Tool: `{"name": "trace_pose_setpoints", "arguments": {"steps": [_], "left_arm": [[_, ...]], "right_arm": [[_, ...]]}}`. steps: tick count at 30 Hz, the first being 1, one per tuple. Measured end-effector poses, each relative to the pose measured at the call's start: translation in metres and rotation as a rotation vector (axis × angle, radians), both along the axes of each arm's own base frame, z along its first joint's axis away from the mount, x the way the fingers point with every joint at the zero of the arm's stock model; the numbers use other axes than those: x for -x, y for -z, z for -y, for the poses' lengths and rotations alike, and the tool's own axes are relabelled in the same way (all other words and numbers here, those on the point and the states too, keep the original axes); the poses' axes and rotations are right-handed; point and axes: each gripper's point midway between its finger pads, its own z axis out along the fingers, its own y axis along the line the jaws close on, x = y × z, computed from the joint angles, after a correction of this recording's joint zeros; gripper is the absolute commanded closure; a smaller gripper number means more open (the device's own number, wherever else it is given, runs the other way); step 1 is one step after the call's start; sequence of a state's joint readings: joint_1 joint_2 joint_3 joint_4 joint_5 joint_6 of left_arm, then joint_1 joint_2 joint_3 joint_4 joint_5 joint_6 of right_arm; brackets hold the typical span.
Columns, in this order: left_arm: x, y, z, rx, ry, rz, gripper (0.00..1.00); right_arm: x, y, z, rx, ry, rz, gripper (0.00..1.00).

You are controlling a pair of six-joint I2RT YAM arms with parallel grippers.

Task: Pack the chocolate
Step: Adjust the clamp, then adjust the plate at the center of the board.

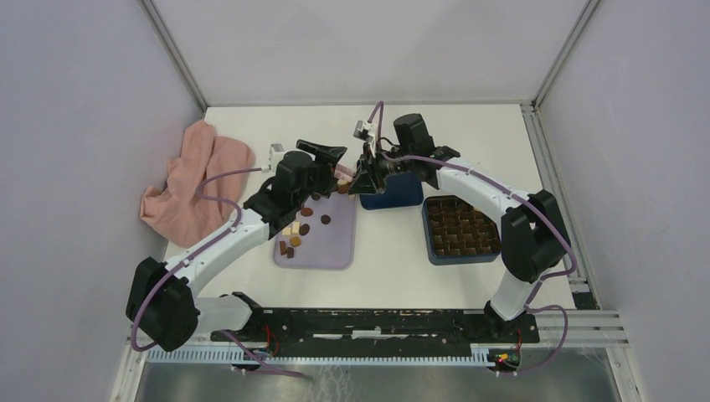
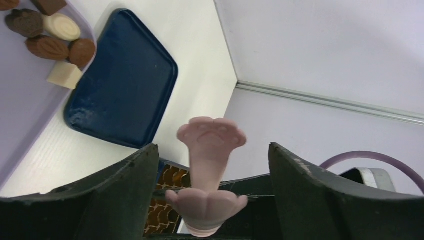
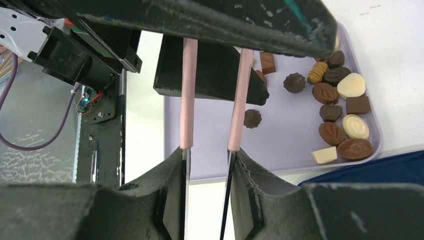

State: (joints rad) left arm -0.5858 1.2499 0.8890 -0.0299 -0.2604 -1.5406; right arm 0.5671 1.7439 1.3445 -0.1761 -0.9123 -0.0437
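Several pieces of chocolate (image 1: 297,230), dark, mid brown and cream, lie loose on the lilac tray (image 1: 331,251); the right wrist view shows a cluster of chocolate (image 3: 340,115) at the tray's (image 3: 290,145) far end. My right gripper (image 3: 209,152) is shut on pink tongs (image 3: 189,100), a finger pressing on each arm. The tongs' (image 2: 211,135) paw-shaped tips sit between the fingers of my left gripper (image 2: 212,147), which is open with wide gaps on both sides. Both grippers meet above the tray's far edge, left gripper (image 1: 328,167) facing right gripper (image 1: 364,176).
A dark blue box (image 1: 460,228) with a brown grid of compartments stands right of the tray. Its flat blue lid (image 1: 393,194) lies behind, next to the tray. A pink cloth (image 1: 197,180) is bunched against the left wall.
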Motion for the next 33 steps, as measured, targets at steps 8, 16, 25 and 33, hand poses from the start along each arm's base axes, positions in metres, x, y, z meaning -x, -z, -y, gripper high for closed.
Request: {"name": "trace_pose_setpoints", "arguments": {"steps": [8,16,25,33], "left_arm": [[0.019,0.016,-0.014,-0.108,0.015,-0.076,0.07],[0.044,-0.031,-0.057,-0.425,0.050,0.041,0.08],[0.043,-0.001,-0.133,-0.830,0.057,-0.063,0.22],[0.063,0.111,-0.209,-0.954,0.148,-0.439,0.45]], "right_arm": [[-0.008,0.002,0.007,0.037,0.028,0.021,0.63],[-0.025,0.028,0.035,0.231,0.070,0.126,0.63],[-0.021,0.065,0.053,0.499,-0.010,0.219,0.62],[0.010,0.084,0.045,0.629,-0.144,0.277,0.61]]}}
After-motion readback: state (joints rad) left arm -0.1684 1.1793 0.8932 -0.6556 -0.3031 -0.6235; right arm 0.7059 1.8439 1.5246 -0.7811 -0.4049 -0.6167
